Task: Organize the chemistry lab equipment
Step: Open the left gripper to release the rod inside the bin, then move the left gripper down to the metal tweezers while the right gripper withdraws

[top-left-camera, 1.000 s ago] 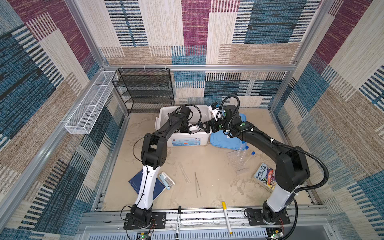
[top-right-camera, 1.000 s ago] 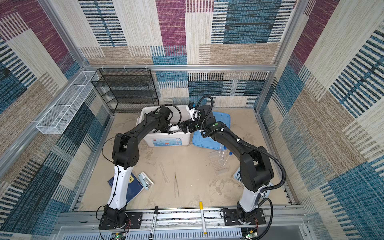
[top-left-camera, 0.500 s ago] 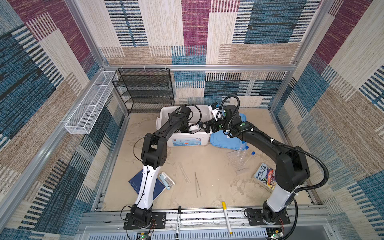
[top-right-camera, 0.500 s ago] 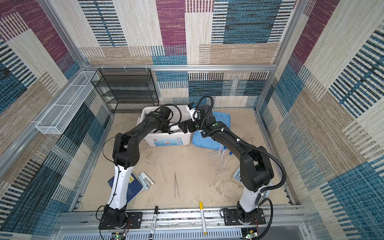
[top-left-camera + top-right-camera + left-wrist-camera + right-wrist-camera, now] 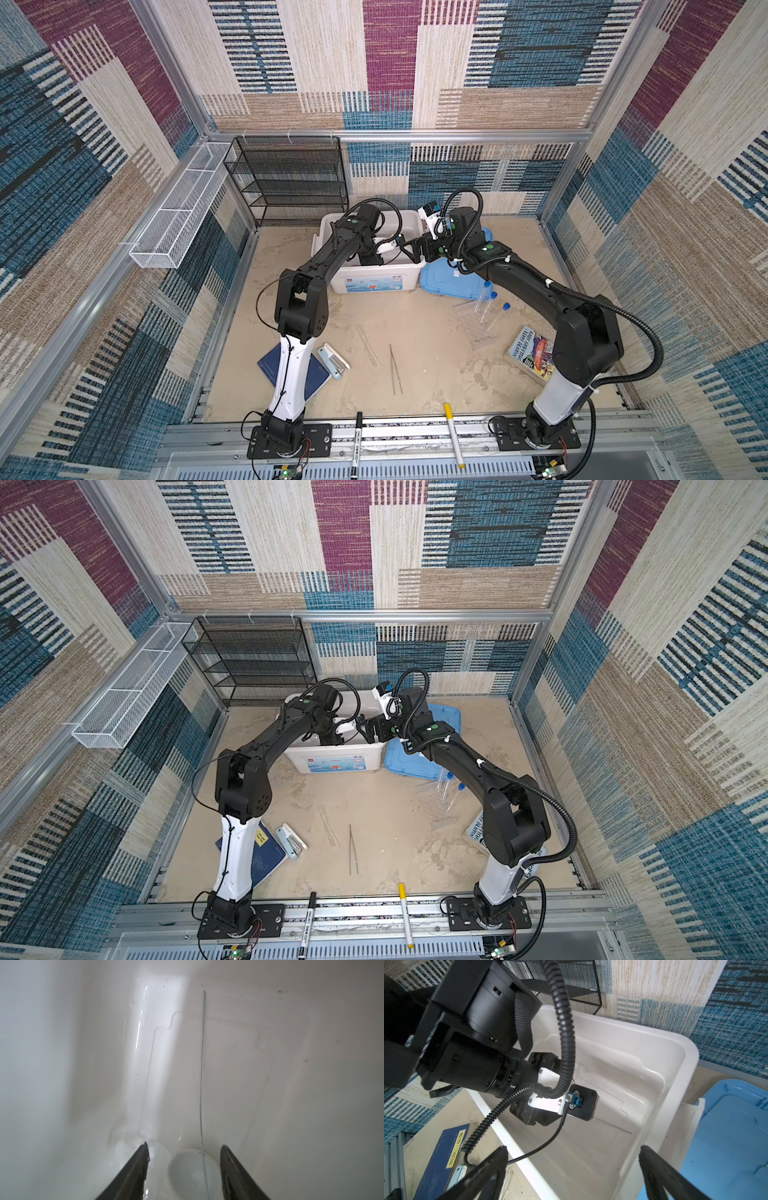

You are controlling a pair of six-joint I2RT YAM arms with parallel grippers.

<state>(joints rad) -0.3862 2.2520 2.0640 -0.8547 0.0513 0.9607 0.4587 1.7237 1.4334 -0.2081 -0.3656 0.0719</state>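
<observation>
My left gripper [image 5: 184, 1146] is down inside the white bin [image 5: 365, 286], its jaws half apart and gripping nothing. The long thin spoon [image 5: 201, 1064] lies free on the bin floor between them, its near end across the small white dish [image 5: 191, 1169]. I judge this a drop-off. To do it well I should lift straight up with the jaws apart, so neither finger snags the spoon or knocks the dish. The left arm reaches forward and bends steeply down into the bin. The right gripper [image 5: 573, 1147] hangs wide and empty over the bin's rim beside the blue lid [image 5: 453, 282]. The test tubes [image 5: 484, 307] and tweezers [image 5: 395, 370] wait on the desk [image 5: 415, 316].
</observation>
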